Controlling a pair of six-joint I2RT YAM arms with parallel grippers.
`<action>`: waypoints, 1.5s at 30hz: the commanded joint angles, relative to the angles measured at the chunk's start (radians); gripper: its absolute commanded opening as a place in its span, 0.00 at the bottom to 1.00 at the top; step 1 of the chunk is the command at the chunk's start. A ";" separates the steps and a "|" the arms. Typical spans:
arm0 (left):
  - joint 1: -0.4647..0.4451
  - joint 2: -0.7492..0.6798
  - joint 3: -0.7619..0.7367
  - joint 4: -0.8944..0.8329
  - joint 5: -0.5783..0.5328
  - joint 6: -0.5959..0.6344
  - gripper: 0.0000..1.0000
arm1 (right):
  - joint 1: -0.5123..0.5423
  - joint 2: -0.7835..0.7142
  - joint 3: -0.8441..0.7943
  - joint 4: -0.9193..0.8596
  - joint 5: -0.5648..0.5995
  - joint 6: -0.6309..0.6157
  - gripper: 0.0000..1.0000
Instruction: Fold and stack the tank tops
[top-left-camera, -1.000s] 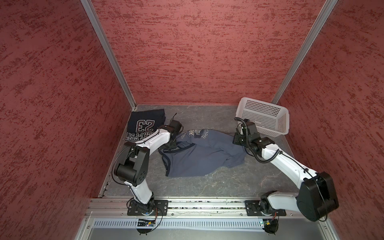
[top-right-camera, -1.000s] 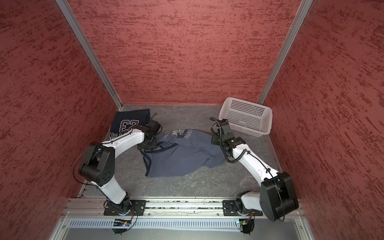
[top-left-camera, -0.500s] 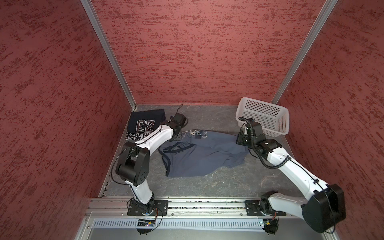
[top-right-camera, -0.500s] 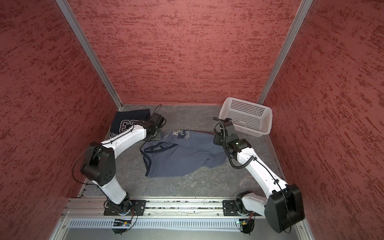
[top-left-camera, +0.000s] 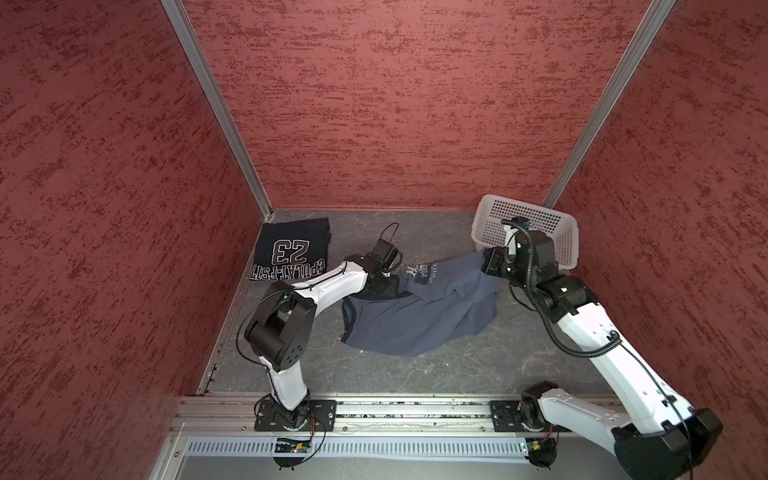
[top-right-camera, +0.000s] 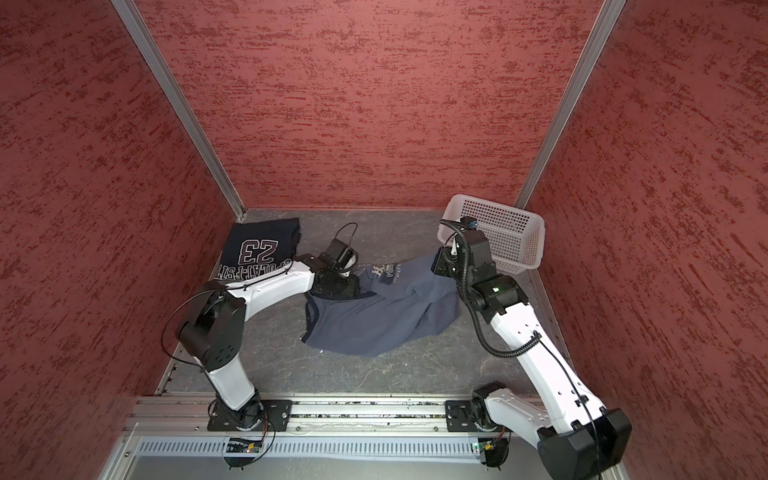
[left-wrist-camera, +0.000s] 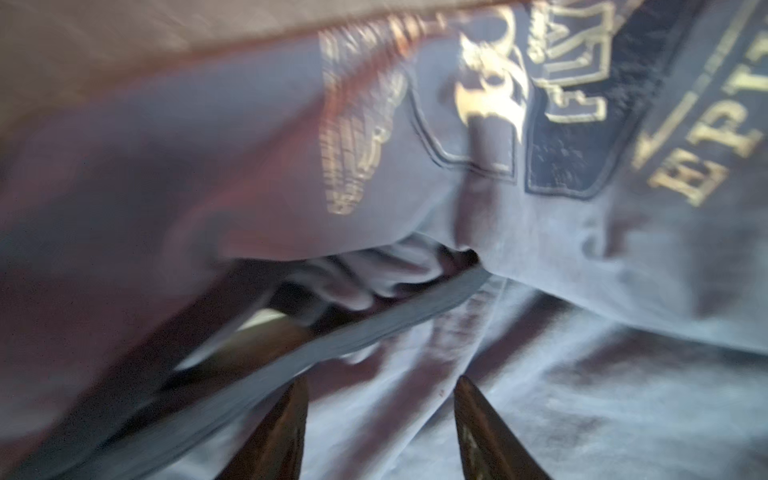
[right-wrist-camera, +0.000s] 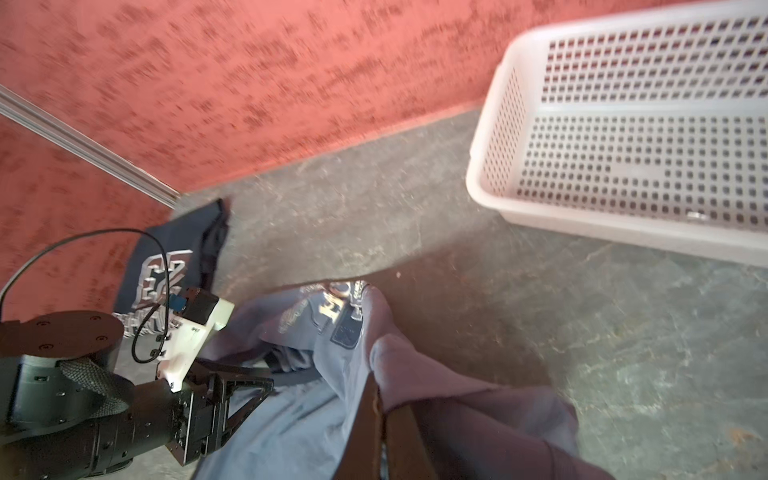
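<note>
Now, as seen from above and from both wrists. The navy top (top-left-camera: 291, 249), folded square with its "23" print up, lies at 10 o'clock on the grey floor (top-left-camera: 415, 232), in the far corner. The blue-grey top (top-left-camera: 415, 324), my present work, lies rumpled and unfolded at the centre, apart from the navy one.

My right claw (right-wrist-camera: 384, 403) is clamped shut on a raised pinch of cloth at that garment's 2 o'clock edge, just beside the white basket (right-wrist-camera: 623, 232), which stands at 2 o'clock. My left claw (left-wrist-camera: 380, 399) sits low over the garment's 10 o'clock edge, by the dark-trimmed opening and the gold lettering. Its two fingers stand partly apart, and I see no cloth caught between them.

Step in hand, as I judge it: spreading the blue-grey top flat before its first fold, with one top of two already done. The next move calls for the left claw to close on the trimmed edge. Both arms must then draw apart and lay the cloth smooth, since a one-sided pull would likely only drag it.

Hidden or unclear: the left wrist picture is smeared, so I cannot tell whether those fingertips touch the cloth. From above, each claw's own body covers its tips. Which opening is the neck and which an armhole, I cannot say. The lettering is cut off.
</note>
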 joint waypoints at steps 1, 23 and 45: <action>-0.029 0.058 0.072 0.061 0.069 0.018 0.55 | -0.006 -0.002 -0.019 0.002 0.013 0.018 0.00; -0.104 0.279 0.261 -0.055 -0.063 0.040 0.35 | -0.017 0.001 -0.038 0.004 0.032 0.005 0.00; -0.046 -0.036 -0.122 0.200 -0.063 -0.013 0.00 | -0.036 0.001 -0.047 0.006 0.085 -0.017 0.00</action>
